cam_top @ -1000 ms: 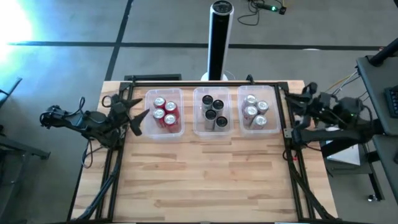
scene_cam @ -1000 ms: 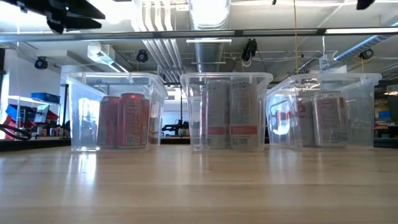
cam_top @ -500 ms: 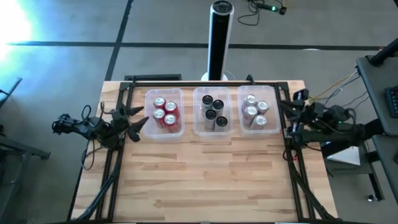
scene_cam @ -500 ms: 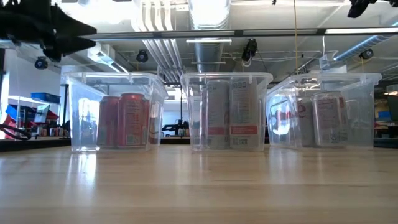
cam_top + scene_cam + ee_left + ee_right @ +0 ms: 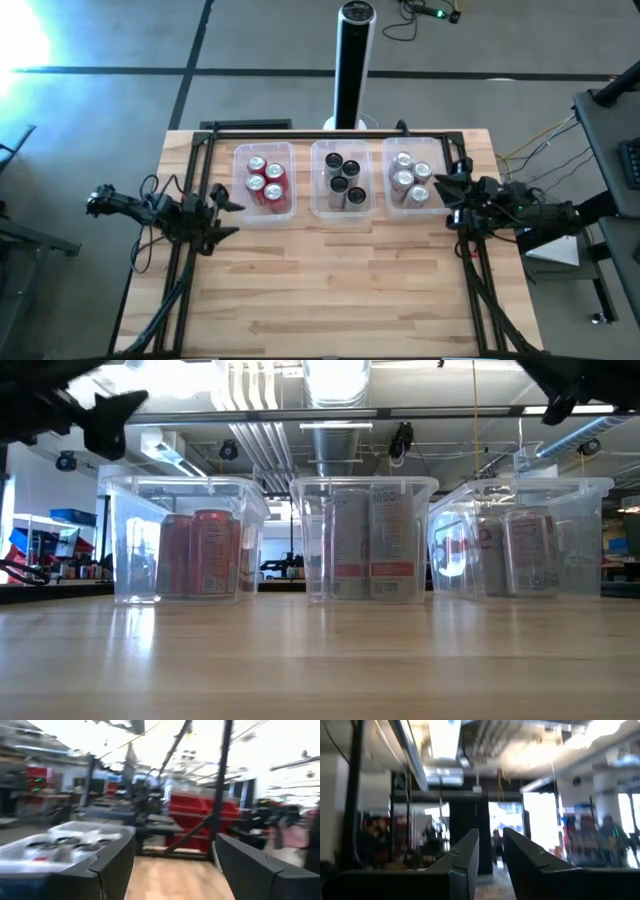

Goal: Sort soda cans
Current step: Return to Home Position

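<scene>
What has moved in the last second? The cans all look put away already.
Both arms moved. The right gripper swung in from the table's far right corner to beside the right bin's near corner. The left gripper dropped lower and shifted slightly toward the table's bare end. Neither holds anything. The cans and bins stayed put.

The left hand [image 5: 174,845] holds its 2 dark fingers [image 5: 114,865] wide apart over the pale wooden bench [image 5: 170,881]; beside one finger stands a clear tub [image 5: 95,831] with blurred soda cans [image 5: 59,849] inside; beyond rise dark frame posts [image 5: 223,775] and red bins [image 5: 197,815].
</scene>
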{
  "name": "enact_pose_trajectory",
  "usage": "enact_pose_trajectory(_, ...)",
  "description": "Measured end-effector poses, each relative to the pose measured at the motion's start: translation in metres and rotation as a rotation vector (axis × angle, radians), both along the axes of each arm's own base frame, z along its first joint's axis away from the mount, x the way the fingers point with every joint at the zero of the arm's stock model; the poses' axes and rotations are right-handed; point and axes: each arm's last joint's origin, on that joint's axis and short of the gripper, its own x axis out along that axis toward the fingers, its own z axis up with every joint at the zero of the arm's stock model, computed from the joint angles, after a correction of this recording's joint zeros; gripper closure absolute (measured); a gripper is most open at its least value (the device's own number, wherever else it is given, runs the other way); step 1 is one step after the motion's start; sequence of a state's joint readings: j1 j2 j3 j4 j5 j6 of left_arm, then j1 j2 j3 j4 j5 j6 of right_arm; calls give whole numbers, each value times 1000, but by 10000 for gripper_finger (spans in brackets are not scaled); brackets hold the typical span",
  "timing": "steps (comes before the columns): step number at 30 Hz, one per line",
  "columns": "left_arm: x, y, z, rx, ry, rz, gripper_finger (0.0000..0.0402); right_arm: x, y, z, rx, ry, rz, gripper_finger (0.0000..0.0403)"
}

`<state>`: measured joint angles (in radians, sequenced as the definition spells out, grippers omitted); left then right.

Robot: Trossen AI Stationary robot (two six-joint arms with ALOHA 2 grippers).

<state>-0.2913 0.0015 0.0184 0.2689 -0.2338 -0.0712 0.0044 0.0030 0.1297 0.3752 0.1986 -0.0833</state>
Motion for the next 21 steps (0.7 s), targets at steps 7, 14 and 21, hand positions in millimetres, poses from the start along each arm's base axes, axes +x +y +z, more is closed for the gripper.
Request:
enact_pose_trajectory(7, 2, -3, -8, 31, 63, -88, 141, 5, 1, -22, 5, -78, 23, 318)
enact_pose_trajectory(14, 4, -4, -18, 68, 159, -85, 141, 13, 1, -34, 100, 51, 68, 327)
enact_pose_trajectory(21, 4, -4, -24, 106, 220, -82, 141, 20, 0, -54, 185, 251, 50, 322)
